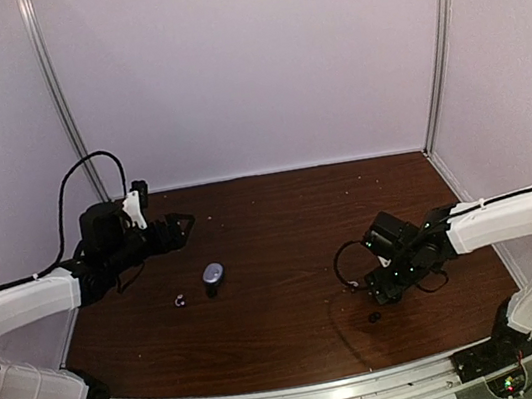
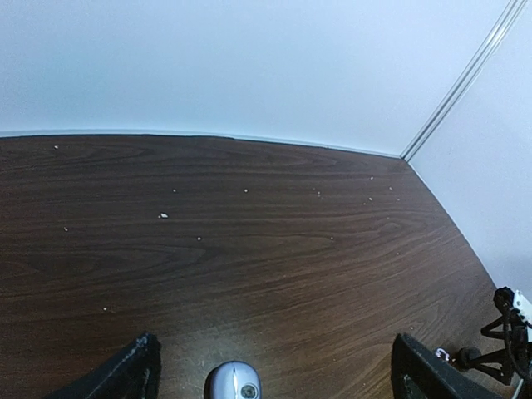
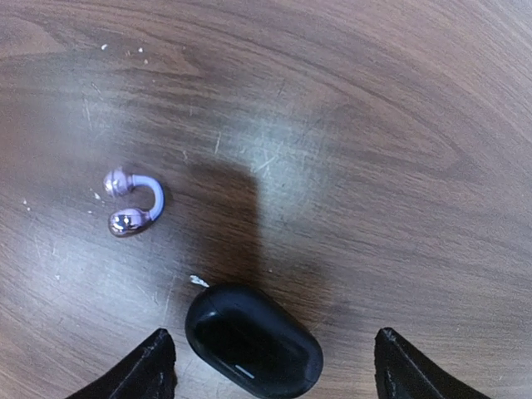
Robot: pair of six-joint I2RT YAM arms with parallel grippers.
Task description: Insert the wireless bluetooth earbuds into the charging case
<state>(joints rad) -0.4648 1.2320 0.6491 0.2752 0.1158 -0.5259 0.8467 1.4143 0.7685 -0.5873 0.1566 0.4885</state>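
Observation:
The charging case [image 1: 213,274] lies shut on the dark wood table, left of centre; in the left wrist view its grey-blue shell [image 2: 233,383] sits at the bottom edge. One pale-purple earbud [image 1: 180,299] lies just left and in front of it. The other earbud [image 3: 133,204], two glossy balls joined by a curved band, shows in the right wrist view. My left gripper [image 1: 185,224] is open and empty, behind and left of the case, which lies between its fingers [image 2: 137,374] in its own view. My right gripper [image 1: 371,296] is open above the table.
A glossy black oval object [image 3: 253,341] lies between the right fingers [image 3: 154,366]; it shows as a small dark spot in the top view [image 1: 374,317]. White walls and metal posts [image 1: 435,41] close off the table's back and sides.

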